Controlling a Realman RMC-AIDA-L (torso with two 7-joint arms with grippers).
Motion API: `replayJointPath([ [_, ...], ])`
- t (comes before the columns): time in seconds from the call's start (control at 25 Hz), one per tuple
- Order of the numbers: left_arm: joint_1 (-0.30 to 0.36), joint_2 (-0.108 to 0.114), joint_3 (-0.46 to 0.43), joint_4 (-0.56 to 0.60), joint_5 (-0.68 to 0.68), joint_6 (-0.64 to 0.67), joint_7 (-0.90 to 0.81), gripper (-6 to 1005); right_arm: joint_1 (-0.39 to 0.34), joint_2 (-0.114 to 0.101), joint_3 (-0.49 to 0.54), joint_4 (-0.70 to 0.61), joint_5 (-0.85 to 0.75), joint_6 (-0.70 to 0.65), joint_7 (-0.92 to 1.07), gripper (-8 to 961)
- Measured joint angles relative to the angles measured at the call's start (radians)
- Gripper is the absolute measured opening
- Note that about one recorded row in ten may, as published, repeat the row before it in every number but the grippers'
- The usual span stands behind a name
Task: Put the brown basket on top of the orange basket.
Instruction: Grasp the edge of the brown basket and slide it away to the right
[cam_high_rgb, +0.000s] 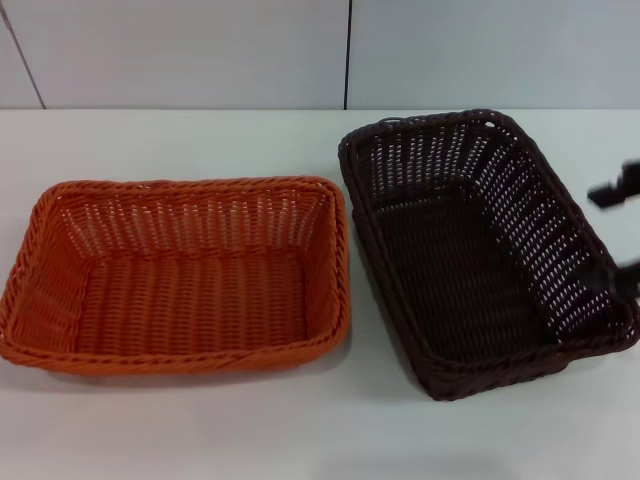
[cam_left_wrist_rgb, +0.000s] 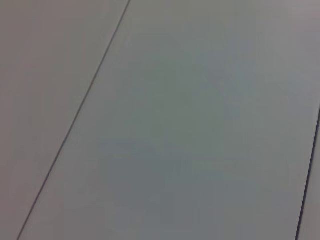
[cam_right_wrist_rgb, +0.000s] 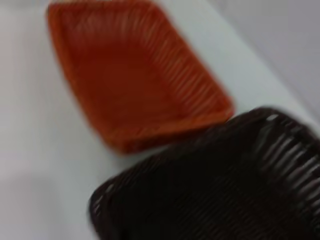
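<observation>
The brown basket (cam_high_rgb: 480, 250) is sitting flat at the frame's right, with the right gripper (cam_high_rgb: 618, 235) open at its right rim, one finger inside and one outside. The orange basket (cam_high_rgb: 175, 275) is sitting flat at the left on the white table (cam_high_rgb: 300, 430), their near corners almost touching; bare table is lying open in front.

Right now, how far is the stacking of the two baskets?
Stacking is not done: the brown basket is beside the orange basket, which lies flat on the table. In hand: nothing yet; the right gripper is at the brown basket's right rim, and the basket sits flat. Left: carry it over and set it on top.
</observation>
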Motion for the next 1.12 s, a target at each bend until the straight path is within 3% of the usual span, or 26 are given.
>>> replayJointPath([
  [0.16, -0.002, -0.001, 0.007, 0.001, -0.022, -0.004, -0.001, 604, 0.027, -0.054, -0.098, 0.056, -0.009, 0.007, -0.011, 816],
  [0.36, -0.015, -0.001, 0.005, 0.03, -0.056, -0.005, -0.001, 604, 0.063, -0.072, -0.168, 0.085, -0.042, 0.009, -0.04, 816],
  [0.76, -0.017, -0.002, 0.002, 0.039, -0.061, -0.009, -0.002, 604, 0.168, -0.055, -0.274, 0.185, -0.102, 0.009, -0.107, 815],
  [1.0, -0.018, 0.0, 0.002, 0.039, -0.06, -0.01, -0.001, 604, 0.206, -0.016, -0.331, 0.212, -0.127, 0.01, -0.119, 815],
  [1.12, -0.016, 0.0, 0.002, 0.039, -0.06, -0.01, -0.002, 604, 0.206, -0.008, -0.35, 0.222, -0.128, 0.01, -0.119, 815],
])
